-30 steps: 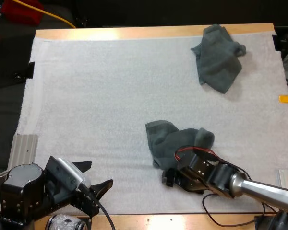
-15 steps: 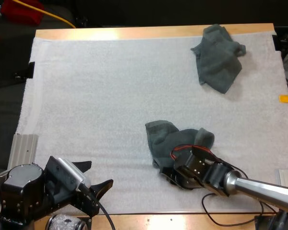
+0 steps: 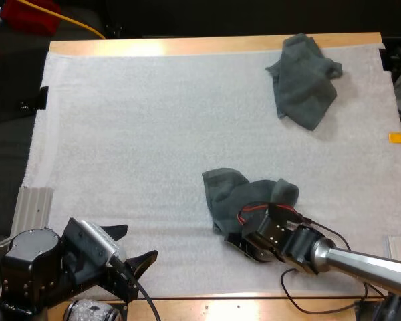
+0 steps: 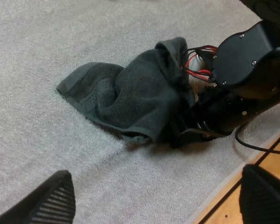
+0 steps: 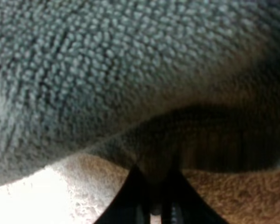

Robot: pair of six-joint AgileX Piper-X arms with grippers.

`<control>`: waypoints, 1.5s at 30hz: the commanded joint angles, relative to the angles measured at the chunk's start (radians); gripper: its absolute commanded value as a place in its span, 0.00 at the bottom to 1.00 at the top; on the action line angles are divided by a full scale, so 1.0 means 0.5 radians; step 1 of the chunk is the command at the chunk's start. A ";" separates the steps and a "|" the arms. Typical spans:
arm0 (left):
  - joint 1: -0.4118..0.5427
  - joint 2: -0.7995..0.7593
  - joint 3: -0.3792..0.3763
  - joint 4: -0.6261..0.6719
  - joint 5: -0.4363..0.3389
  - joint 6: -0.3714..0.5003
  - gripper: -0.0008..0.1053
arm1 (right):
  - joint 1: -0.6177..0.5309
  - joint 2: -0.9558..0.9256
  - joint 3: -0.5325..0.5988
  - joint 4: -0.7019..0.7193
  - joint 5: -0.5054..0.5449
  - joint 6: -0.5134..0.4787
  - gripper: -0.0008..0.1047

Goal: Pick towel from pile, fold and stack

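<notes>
right pincer [image 3: 239, 242]: at near hem of crumpled towel [image 3: 237, 197], closed on it | towel: just ahead, touching | left pincer [image 3: 132, 246]: spread wide, empty, well apart | nearer: right pincer

Dark grey-green on white: two towels, one mat
Crumpled towel [image 3: 230, 190] and far towel [image 3: 304, 80] are dark grey-green with a looped weave. The mat [image 3: 134, 134] is white and nubbly, the table [image 3: 187, 45] light wood, the left gripper [image 3: 135, 243] black and ribbed.
</notes>
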 commanded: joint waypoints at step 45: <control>-0.010 0.001 -0.006 -0.280 -0.417 0.330 0.67 | -0.063 -0.176 -2.076 1.034 0.735 -2.097 0.02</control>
